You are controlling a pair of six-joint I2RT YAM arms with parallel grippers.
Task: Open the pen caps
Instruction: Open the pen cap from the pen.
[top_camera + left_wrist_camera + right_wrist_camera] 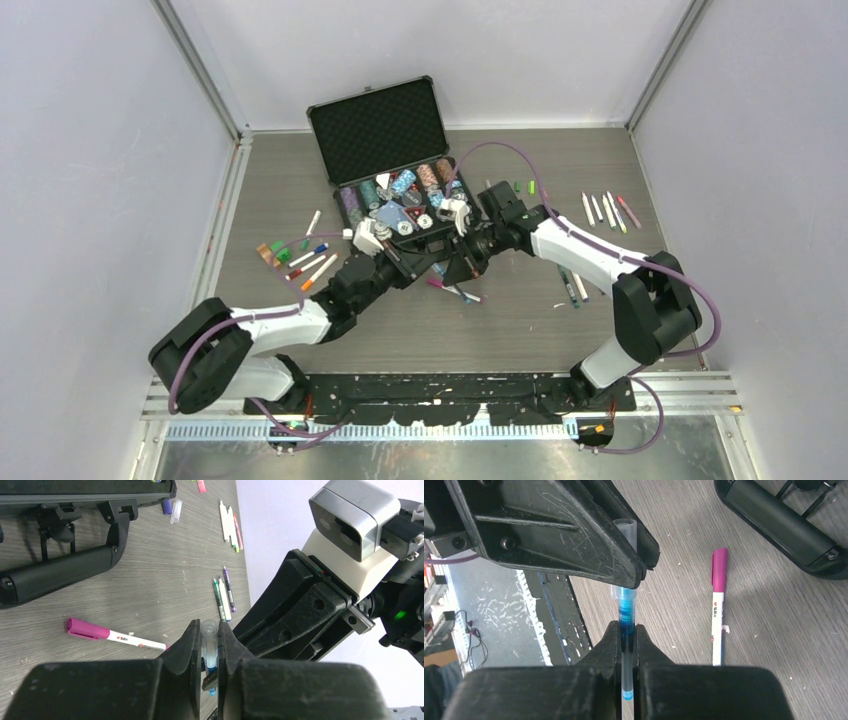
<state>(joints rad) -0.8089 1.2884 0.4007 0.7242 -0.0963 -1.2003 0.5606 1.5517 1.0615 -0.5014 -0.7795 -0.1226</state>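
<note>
From above, the shared grip is lost among black housings. The left end effector [209, 626] pinches a translucent cap [628, 527]; the right end effector [626, 629] clamps the barrel of its blue pen [626, 607], above the grey woodgrain bench [500, 330]. Behind, a foam-lined case [375, 130] holds striped chips [400, 185].

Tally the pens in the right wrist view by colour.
blue pen: 1
magenta-capped pen: 1
Total: 2
</note>
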